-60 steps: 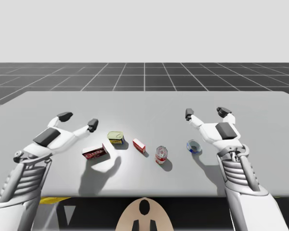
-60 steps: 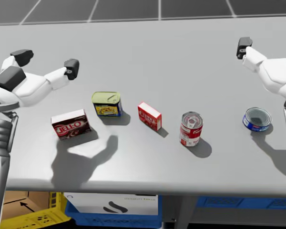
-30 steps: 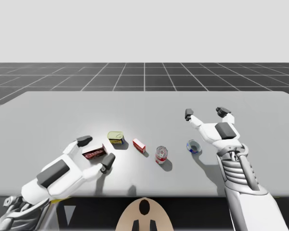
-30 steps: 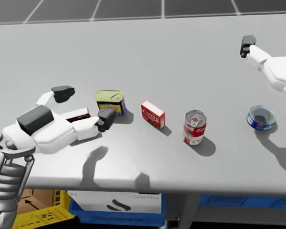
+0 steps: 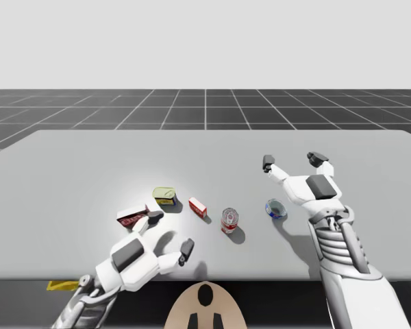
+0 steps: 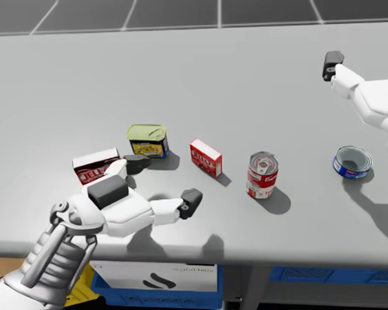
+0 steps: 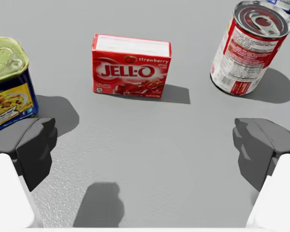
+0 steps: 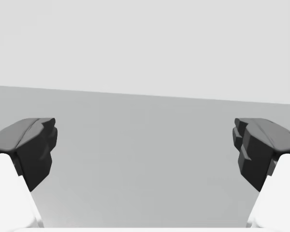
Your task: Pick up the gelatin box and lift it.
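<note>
The bright red box (image 7: 131,65) stands on the worktop (image 5: 68,171) between the yellow-topped tin (image 6: 146,141) and the soup can (image 6: 262,174). My left gripper (image 7: 145,150) is spread wide and empty, just short of the bright red box. My right gripper (image 5: 293,160), also wide open and empty, hovers well apart from the bright red box.

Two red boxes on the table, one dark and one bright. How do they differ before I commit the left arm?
Colour: the dark red box is maroon, the bright red box a vivid red.
Size: the dark red box looks larger than the bright red box.
Place: the bright red box lies ahead of my open left gripper, while the dark red box sits off beside one finger.
Both stand on a long edge, pale face up.
</note>
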Available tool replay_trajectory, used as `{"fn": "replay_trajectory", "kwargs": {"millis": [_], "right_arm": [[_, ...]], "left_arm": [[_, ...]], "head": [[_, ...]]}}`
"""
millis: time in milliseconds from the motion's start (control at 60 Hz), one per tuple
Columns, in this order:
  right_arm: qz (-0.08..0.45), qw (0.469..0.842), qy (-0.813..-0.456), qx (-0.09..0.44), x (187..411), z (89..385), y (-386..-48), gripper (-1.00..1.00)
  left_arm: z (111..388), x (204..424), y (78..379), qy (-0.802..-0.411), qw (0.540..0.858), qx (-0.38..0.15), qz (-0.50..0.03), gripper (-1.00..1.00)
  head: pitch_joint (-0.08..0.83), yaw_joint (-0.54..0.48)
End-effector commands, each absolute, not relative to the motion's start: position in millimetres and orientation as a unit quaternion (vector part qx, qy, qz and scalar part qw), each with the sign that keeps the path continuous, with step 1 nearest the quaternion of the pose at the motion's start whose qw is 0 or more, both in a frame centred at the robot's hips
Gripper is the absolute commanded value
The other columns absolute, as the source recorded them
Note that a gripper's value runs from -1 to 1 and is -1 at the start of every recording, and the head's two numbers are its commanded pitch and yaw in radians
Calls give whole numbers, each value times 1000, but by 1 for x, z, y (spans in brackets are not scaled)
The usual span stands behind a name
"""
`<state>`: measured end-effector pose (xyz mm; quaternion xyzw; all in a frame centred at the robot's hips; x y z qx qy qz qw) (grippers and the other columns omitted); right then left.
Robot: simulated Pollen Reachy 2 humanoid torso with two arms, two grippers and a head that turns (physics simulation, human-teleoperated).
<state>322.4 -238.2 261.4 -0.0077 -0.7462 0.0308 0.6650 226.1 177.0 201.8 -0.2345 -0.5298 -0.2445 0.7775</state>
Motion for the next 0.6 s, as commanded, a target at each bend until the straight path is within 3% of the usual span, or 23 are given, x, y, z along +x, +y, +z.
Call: {"fn": "replay_trajectory", "kwargs": {"millis": [17,283,600], "right_arm": [[33,663,-748,-8,321,262,-238,-1000],[33,661,-749,-7,320,264,-239,-1000],[31,663,-748,-2,320,265,-240,-1000]], "left_arm": [[191,238,154,-510,792,-228,-246,-1000],[180,265,131,-515,799,-186,-250,-1000],[175,292,114,-503,811,-189,-232,-1000]], "head": [[692,86],[686,79],[690,65]]}}
